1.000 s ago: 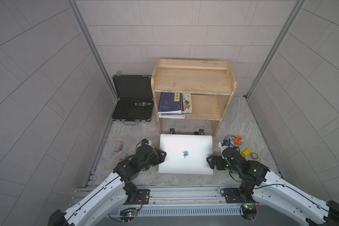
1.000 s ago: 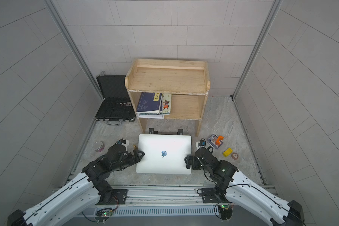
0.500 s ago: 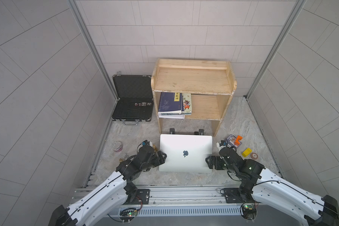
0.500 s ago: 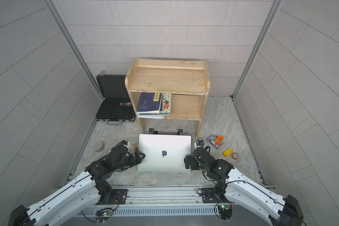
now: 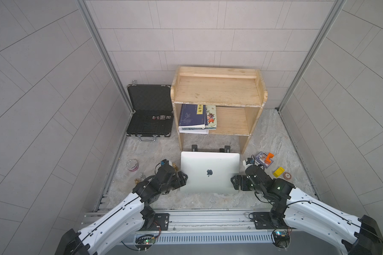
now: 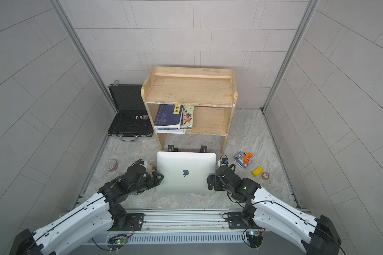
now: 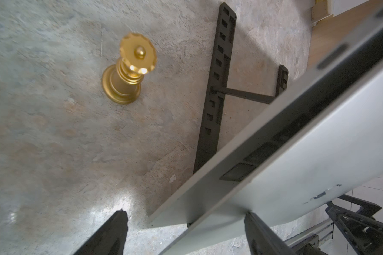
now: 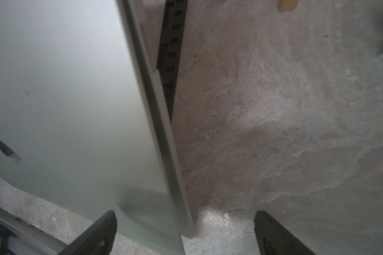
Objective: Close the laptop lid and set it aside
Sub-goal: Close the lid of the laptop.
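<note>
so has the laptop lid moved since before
Yes, slightly: the laptop lid's near edge drew back from the front rail toward the wooden shelf; far edge unchanged.

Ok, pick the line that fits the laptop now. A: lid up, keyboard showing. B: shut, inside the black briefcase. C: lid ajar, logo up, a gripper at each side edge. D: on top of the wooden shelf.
C: the laptop lid is still ajar, logo up, with the left gripper and the right gripper at its side edges.
</note>
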`<state>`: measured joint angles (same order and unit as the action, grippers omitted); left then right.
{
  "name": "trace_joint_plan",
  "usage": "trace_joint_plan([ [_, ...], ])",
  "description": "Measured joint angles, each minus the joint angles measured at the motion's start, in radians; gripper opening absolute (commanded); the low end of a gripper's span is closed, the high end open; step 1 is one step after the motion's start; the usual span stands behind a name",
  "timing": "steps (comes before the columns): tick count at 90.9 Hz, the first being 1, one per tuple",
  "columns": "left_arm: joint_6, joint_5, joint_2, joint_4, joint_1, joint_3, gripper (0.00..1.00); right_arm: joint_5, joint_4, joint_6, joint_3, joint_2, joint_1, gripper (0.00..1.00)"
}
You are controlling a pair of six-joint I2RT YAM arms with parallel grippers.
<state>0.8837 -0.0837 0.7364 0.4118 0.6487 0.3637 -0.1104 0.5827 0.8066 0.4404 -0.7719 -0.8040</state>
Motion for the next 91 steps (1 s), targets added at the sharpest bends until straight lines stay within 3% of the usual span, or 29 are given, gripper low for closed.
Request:
trace_joint_plan([
  [45,-0.047,0.011,0.088,-0.115,0.008,0.011,0.84,0.018,-0.082,-0.04,0.01,-0.067,0.014,1.0],
  [91,-0.163,-0.057,0.219,-0.105,0.009,0.168,0.84,0.015,-0.09,-0.084,0.115,-0.127,0.018,1.0],
])
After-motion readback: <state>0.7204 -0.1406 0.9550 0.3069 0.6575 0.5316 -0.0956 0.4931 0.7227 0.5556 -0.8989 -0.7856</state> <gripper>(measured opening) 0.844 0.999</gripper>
